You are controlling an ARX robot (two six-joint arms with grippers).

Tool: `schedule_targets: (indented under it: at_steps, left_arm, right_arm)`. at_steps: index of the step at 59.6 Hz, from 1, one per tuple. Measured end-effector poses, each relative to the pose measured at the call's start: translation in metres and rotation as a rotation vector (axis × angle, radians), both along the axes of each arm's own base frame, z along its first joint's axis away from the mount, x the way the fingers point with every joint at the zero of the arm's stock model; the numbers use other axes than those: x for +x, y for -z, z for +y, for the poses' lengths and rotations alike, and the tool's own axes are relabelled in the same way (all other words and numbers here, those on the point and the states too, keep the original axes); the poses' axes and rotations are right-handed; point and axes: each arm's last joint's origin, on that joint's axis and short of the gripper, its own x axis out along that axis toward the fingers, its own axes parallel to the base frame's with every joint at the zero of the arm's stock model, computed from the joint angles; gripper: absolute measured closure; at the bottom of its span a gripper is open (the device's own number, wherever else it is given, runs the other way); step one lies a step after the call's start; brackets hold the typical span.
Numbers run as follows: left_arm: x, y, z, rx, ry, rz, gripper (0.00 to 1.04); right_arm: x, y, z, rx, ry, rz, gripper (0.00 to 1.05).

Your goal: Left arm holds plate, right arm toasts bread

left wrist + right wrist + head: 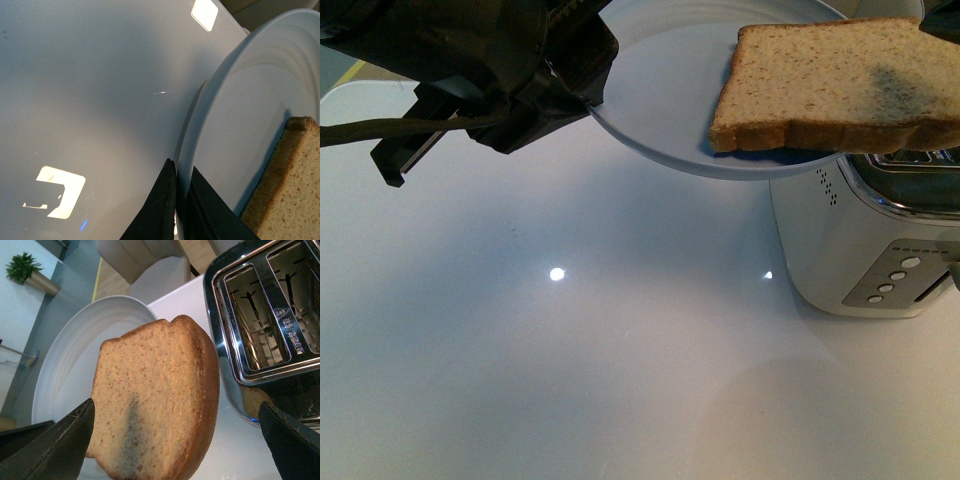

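1. Plate-holding looks done: left gripper (181, 175) shut tight on the rim of the plate (660, 90), a finger on each face of it. Plate lifted clear of the table (570, 380) and brought up beside the top of the toaster (850, 250).
2. Bread (840, 85) lying flat on the plate, on the side nearest the toaster. Seems to jut past the rim toward the toaster. Not yet picked up.
3. Right gripper (176, 405) spread wide above the bread, a finger out to either side, holding nothing. Toaster-side finger well clear of the crust. Other finger near the crust on the side away from the toaster; cannot tell whether touching.
4. Slots (255, 315) on top of the toaster both empty and shiny inside, just beside the bread.
5. Judged early in the toasting half: approach made, grasp not begun.
6. Left to do: close on the slice, lift it off the plate, turn it on edge over the toaster, lower it into a slot, start the toaster. Meanwhile, keep the plate steady beside the toaster.
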Motion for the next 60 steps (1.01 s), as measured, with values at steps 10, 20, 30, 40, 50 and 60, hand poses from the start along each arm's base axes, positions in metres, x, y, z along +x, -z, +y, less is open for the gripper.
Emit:
schedule_targets:
  at_steps: [10, 20, 30, 40, 50, 60]
  left_arm:
    - [0.000, 0.001, -0.001, -0.010, 0.004, 0.004, 1.02]
    - [0.000, 0.001, -0.001, -0.015, 0.001, 0.007, 1.02]
    - [0.000, 0.001, -0.001, -0.017, 0.002, 0.009, 1.02]
    - [0.000, 0.001, -0.001, -0.017, 0.002, 0.009, 1.02]
    - [0.000, 0.001, -0.001, -0.020, 0.005, 0.010, 1.02]
    - [0.000, 0.001, -0.001, -0.022, 0.003, 0.011, 1.02]
  right_arm:
    - [0.012, 0.007, 0.003, 0.037, 0.012, 0.034, 0.09]
    - [0.016, 0.012, 0.005, 0.094, 0.029, 0.060, 0.24]
    - [0.016, 0.012, 0.005, 0.102, 0.038, 0.063, 0.50]
    - [0.016, 0.011, 0.005, 0.103, 0.038, 0.059, 0.76]
    - [0.014, 0.004, 0.003, 0.113, 0.034, 0.037, 0.99]
    - [0.013, -0.019, -0.006, 0.114, 0.060, -0.026, 1.01]
